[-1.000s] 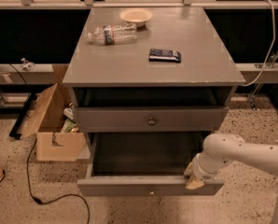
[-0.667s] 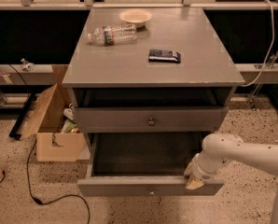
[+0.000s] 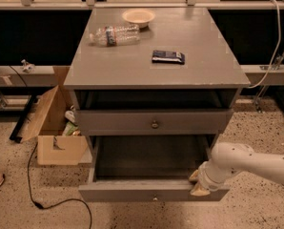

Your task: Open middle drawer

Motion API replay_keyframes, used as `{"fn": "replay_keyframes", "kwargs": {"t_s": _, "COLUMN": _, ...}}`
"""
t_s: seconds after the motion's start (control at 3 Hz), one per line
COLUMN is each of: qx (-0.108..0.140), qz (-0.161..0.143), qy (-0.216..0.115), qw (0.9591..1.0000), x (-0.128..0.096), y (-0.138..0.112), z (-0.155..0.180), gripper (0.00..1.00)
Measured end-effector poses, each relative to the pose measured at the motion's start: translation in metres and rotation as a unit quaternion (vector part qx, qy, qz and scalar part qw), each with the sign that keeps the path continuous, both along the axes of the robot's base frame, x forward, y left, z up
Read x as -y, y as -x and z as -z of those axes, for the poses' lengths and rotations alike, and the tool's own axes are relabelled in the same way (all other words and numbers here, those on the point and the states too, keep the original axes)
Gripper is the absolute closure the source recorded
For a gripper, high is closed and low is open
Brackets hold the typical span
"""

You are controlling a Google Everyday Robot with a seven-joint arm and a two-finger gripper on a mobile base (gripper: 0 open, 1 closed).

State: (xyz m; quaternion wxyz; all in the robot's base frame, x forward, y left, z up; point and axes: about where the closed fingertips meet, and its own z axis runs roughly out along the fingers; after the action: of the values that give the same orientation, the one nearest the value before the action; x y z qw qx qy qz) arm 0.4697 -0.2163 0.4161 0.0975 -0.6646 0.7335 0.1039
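Nothing had shifted: the gripper [image 3: 197, 182] sat at the open middle drawer's [image 3: 132, 193] near right corner, hold impossible to tell; opening seemed finished, retreat next.

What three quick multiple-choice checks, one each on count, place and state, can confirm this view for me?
1. Things on the cabinet top: A one; B five; C three.
2. The gripper is: A on the cabinet top; B at the middle drawer's right front end; C out of view.
3. The middle drawer is: A pulled out; B shut; C taken away.
C: bottle, bowl, dark packet.
B: it sits against that drawer's front.
A: its inside shows.
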Motion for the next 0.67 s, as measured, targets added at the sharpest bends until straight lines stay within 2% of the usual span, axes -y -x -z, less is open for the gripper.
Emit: {"fn": "replay_keyframes", "kwargs": {"t_s": 0.67, "qx": 0.000, "qz": 0.000, "qy": 0.000, "qw": 1.0000, "x": 0.0000, "y": 0.0000, "z": 0.0000, "gripper": 0.41}}
